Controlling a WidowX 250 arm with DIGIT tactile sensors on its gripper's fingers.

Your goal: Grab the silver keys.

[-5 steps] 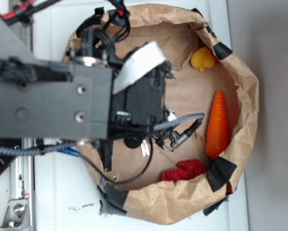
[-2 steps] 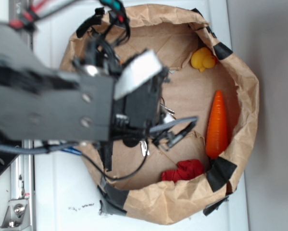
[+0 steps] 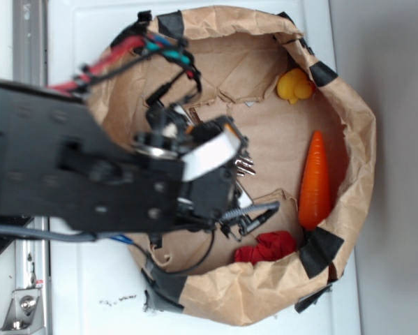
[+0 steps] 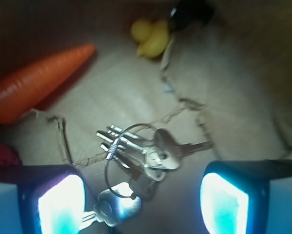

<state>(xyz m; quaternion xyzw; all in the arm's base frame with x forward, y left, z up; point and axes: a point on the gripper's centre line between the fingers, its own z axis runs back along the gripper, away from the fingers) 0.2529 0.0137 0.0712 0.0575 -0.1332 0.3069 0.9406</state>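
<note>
Brown paper lining (image 3: 278, 139) carries the silver keys (image 4: 141, 158) between the wide-open, empty end effector (image 4: 143, 197).

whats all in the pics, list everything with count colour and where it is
keys: one bunch, silver, on the bag floor between the finger pads, not gripped
carrot: one, orange, along the bag's right wall
duck: one, yellow, top right inside the bag
cloth: one, red, crumpled at the bottom of the bag, near the carrot's thick end
bag: one, brown paper, rolled down with black tape patches on the rim, on a white surface
gripper: one, black, pads lit blue-white, open over the keys
arm: one, black, reaching in from the left
</note>
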